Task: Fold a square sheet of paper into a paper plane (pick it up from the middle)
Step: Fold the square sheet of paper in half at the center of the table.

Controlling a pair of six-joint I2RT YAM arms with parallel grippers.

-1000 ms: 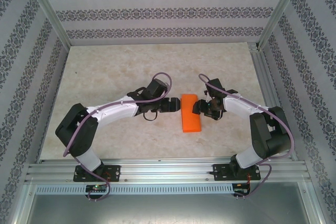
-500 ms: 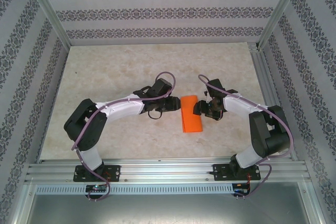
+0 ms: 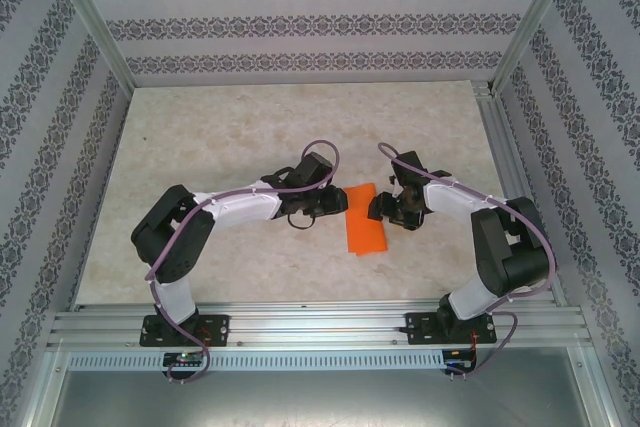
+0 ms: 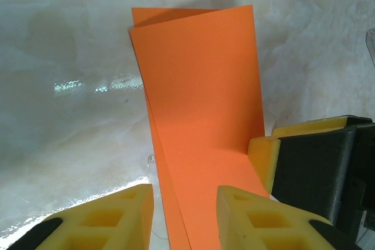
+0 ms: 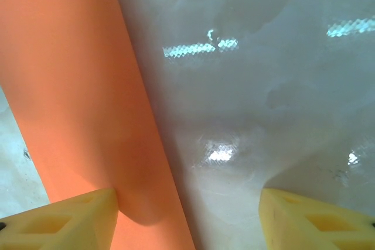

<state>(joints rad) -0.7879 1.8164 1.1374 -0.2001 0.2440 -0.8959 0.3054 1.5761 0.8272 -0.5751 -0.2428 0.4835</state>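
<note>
The square sheet of paper (image 3: pixel 366 229) lies folded into a narrow orange rectangle on the table between both arms. In the left wrist view the paper (image 4: pixel 199 86) shows two layers, the upper one slightly skewed. My left gripper (image 3: pixel 338 203) sits at its left long edge, partly open. The jaws (image 4: pixel 184 209) straddle that edge, one finger over the paper and one beside it, with a sliver of table between. My right gripper (image 3: pixel 378 207) is open at the right edge. One of its fingers (image 5: pixel 58 221) rests on the paper (image 5: pixel 76 86), the other (image 5: pixel 316 221) over bare table.
The marbled tabletop (image 3: pixel 230 137) is ringed by an aluminium frame (image 3: pixel 310 325) and patterned walls. A finger (image 4: pixel 263 159) of my right gripper stands against the paper's right edge in the left wrist view.
My left arm has slid right to the paper's left edge while its jaws narrowed a lot. The paper has skewed slightly. The right arm has stayed put.
</note>
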